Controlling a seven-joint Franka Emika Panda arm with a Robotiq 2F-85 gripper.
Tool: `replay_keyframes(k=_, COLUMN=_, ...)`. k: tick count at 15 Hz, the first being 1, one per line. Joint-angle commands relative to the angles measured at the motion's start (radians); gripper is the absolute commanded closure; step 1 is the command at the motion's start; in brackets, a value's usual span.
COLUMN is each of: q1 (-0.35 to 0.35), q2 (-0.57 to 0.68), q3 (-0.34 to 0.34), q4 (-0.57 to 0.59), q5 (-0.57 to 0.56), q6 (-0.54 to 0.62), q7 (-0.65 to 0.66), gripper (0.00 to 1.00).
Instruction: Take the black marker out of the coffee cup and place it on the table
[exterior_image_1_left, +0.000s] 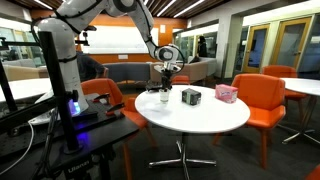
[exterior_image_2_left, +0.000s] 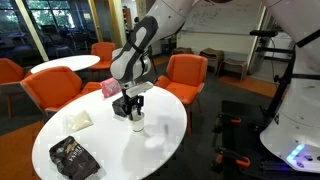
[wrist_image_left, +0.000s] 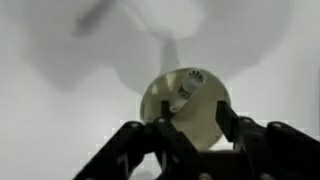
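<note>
Tool hangs directly above the cup, jaws spread, nothing held. Marker stands inside the cup and leans on the rim. Its long axis is near upright, top end pointing up toward the tool, slightly off the middle of the jaw gap. Judgement: a small sideways correction, then straight down. Cup sits on the round white table. Dark box and pink box stand beyond, apart.

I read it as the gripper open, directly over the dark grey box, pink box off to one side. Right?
Not quite. The gripper is open but sits over the coffee cup, not the dark grey box; the wrist view shows the cup's mouth between its spread fingers. The pink box is off to one side.
</note>
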Motion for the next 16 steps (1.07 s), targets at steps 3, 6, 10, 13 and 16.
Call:
replay_keyframes(k=3, q1=-0.002, q2=0.051, q3=-0.005, q4=0.072, q5=0.037, q6=-0.080, q7=0.043, gripper=0.47)
replay_keyframes(k=6, q1=-0.005, q2=0.070, q3=-0.008, q4=0.100, q5=0.041, q6=-0.128, q7=0.058, gripper=0.49)
replay_keyframes(k=10, q1=-0.008, q2=0.089, q3=-0.011, q4=0.136, q5=0.046, q6=-0.188, q7=0.082, gripper=0.77)
replay_keyframes(k=13, q1=-0.011, q2=0.101, q3=-0.010, q4=0.158, q5=0.052, q6=-0.220, q7=0.082, gripper=0.99)
replay_keyframes(k=16, q1=-0.013, q2=0.099, q3=-0.008, q4=0.165, q5=0.065, q6=-0.224, q7=0.078, gripper=0.95)
